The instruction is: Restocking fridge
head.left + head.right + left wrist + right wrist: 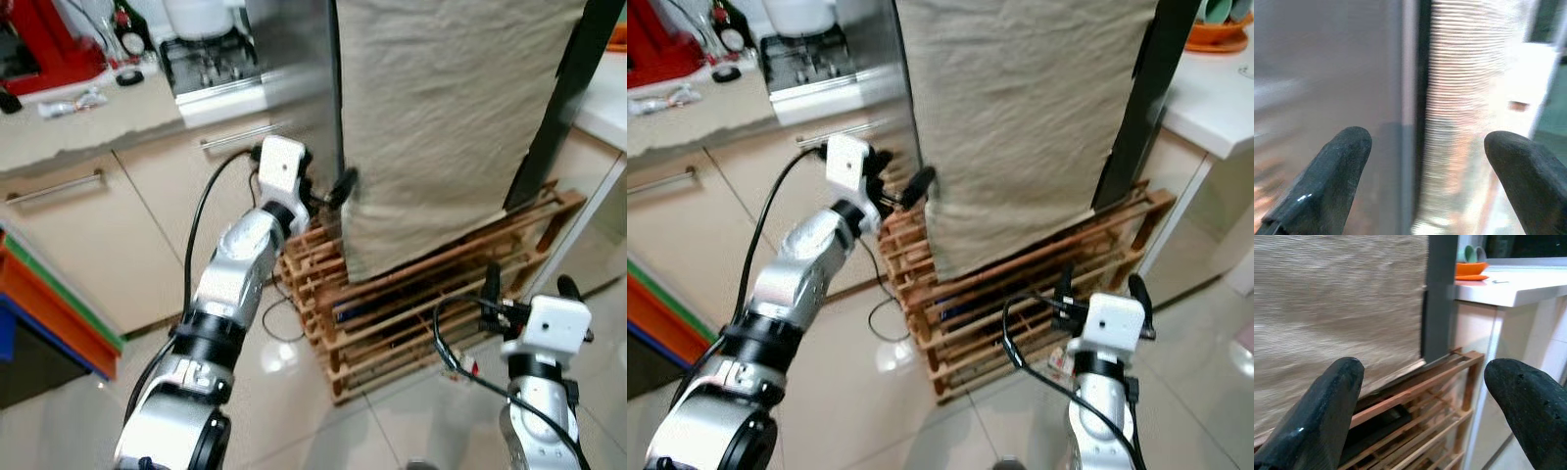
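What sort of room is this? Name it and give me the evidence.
Most likely a home kitchen: a gas stove sits on the counter above cabinet doors with bar handles, beside a cloth-draped fridge on a wooden pallet. The left gripper reaches toward the fridge's edge.

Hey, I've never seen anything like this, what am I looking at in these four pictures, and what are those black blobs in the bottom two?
This is a humanoid house robot getting ready to restock a fridge. The top two pictures come from the stereo camera on its head, looking down past its two silver arms. The bottom two come from cameras on its wrists, and the black blobs are each claw's two fingers seen close up.

The tall fridge is draped with a beige cloth and stands on a wooden pallet. The left claw is raised at the fridge's left edge, beside the cloth. The right claw hangs lower, facing the pallet. Both are open and hold nothing. A kitchen counter with cabinets runs along the left.
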